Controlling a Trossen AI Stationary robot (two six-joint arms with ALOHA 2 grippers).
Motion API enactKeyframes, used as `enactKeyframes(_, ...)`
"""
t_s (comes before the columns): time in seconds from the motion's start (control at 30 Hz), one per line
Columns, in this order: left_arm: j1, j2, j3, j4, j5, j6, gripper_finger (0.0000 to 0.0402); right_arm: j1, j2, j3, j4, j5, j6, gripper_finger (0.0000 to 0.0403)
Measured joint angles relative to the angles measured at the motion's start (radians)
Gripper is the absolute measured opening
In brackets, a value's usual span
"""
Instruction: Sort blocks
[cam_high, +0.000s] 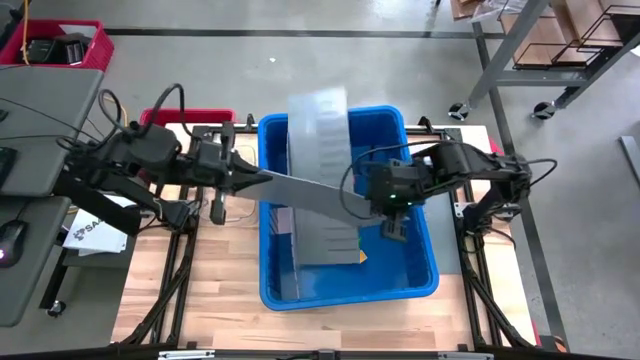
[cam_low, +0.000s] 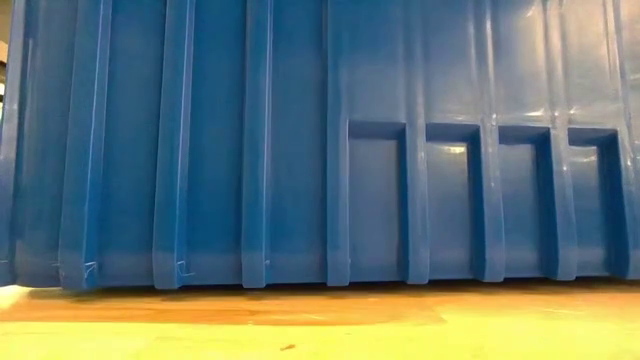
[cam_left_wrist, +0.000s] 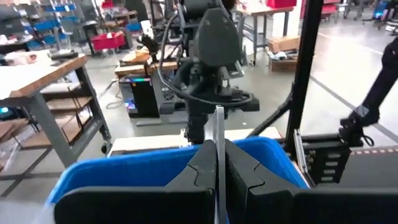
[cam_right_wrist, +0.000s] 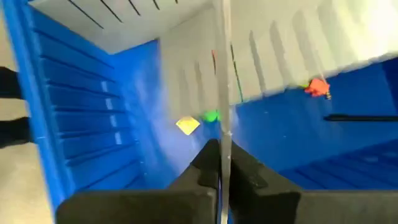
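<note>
Workbench seen from above, left to right: my left arm reaches in from the table's left side, my left gripper (cam_high: 262, 180) clenched on the near end of a long grey panel (cam_high: 310, 192) that runs across the left rim of the blue bin (cam_high: 420, 262). In my left wrist view that panel stands edge-on between my two dark fingers (cam_left_wrist: 202, 167), which pinch it from both sides. A second, paler ribbed panel (cam_high: 318, 130) stands inside the bin, leaning toward its far wall. To the right, my right gripper (cam_high: 388, 208) hangs over the bin's middle, jaws clamped on the other end of the grey panel; my right wrist view shows the thin sheet gripped edge-on between my fingers (cam_right_wrist: 242, 168). Beyond it, on the bin floor beside the ribbed panel, lie the blocks: a yellow block (cam_right_wrist: 187, 126) just beside a green block (cam_right_wrist: 211, 116), and an orange block (cam_right_wrist: 318, 87) well apart from them. From table height, only the bin's ribbed blue wall (cam_low: 300, 150) shows.
</note>
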Motion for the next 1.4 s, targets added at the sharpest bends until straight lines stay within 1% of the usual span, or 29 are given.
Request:
enactKeyframes(0.13,0.020,0.050,0.004,0.068,0.007,0.007,0.0001,0.022,-0.034,0.000,-0.011,-0.008,0.064,0.0001)
enactKeyframes(0.23,0.028,0.063,0.000,0.167,0.014,0.064,0.0001,0.040,-0.060,0.001,-0.003,0.014,0.090,0.0001)
enactKeyframes(0.37,0.054,0.068,-0.004,0.338,0.025,0.185,0.0001,0.057,-0.102,0.003,0.032,0.098,0.136,0.0001)
enactKeyframes(0.47,0.117,0.073,-0.005,0.395,0.073,0.227,0.0001,0.059,-0.147,0.005,0.032,0.158,0.199,0.0000)
enactKeyframes(0.6,0.226,0.084,-0.005,0.402,0.176,0.148,0.0001,0.066,-0.205,0.006,0.033,0.188,0.297,0.0000)
enactKeyframes(0.7,0.283,0.097,-0.006,0.450,0.244,0.136,0.0001,0.078,-0.238,0.006,0.035,0.196,0.361,0.0000)
enactKeyframes(0.77,0.316,0.109,-0.006,0.496,0.280,0.124,0.0001,0.077,-0.260,0.007,0.045,0.171,0.371,0.0000)
enactKeyframes(0.87,0.372,0.130,-0.007,0.555,0.371,0.076,0.0001,0.078,-0.281,0.007,0.045,0.155,0.386,0.0005)
enactKeyframes(0.97,0.419,0.141,-0.008,0.568,0.464,0.008,0.0001,0.084,-0.295,0.007,0.054,0.128,0.387,0.0023)
enactKeyframes(1.1,0.473,0.159,-0.011,0.559,0.577,-0.077,0.0001,0.092,-0.308,0.008,0.062,0.113,0.381,0.0060)
enactKeyframes(1.2,0.495,0.171,-0.011,0.585,0.613,-0.129,0.0001,0.092,-0.304,0.009,0.058,0.114,0.380,0.0069)
enactKeyframes(1.33,0.491,0.204,-0.009,0.668,0.617,-0.166,0.0001,0.088,-0.273,0.008,0.046,0.135,0.343,0.0071)
enactKeyframes(1.4,0.484,0.223,-0.009,0.713,0.620,-0.184,0.0001,0.084,-0.255,0.008,0.047,0.165,0.319,0.0071)
